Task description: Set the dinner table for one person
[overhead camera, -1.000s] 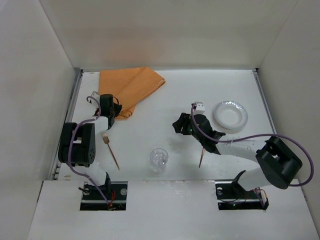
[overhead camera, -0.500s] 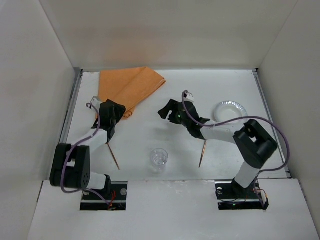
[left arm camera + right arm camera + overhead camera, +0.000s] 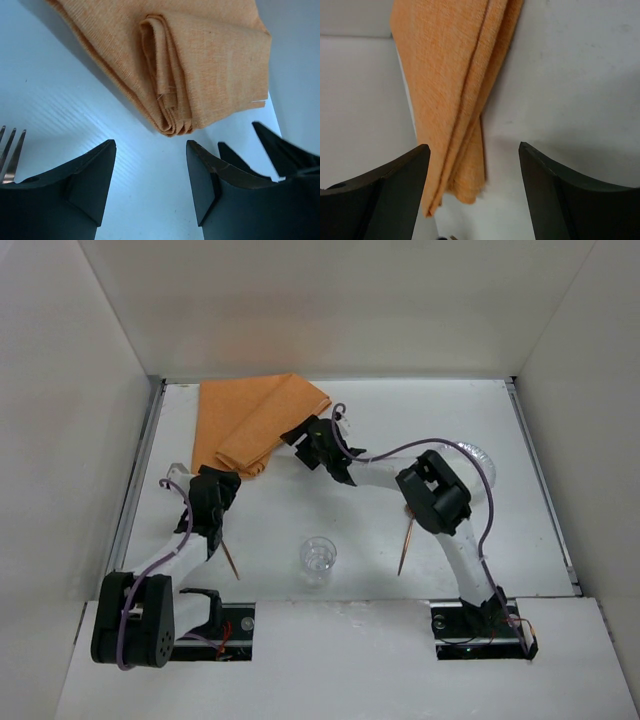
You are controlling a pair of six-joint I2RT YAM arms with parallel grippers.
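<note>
On the white dinner table a folded orange cloth lies at the back left. My left gripper stands open just short of the cloth's near corner, with only bare table between its fingers. My right gripper is open at the cloth's right edge. In its wrist view the cloth's corner lies between the jaws, near the left finger. A fork lies under my left arm: tines, brown handle. A clear glass stands upright at the near centre.
A white paper plate sits at the right, partly hidden by my right arm. A thin brown utensil lies near the right arm's elbow. White walls close in the table on three sides.
My left gripper has opened and drawn back from the cloth's near corner. My right arm has swung left from beside the plate to the cloth's right edge.
</note>
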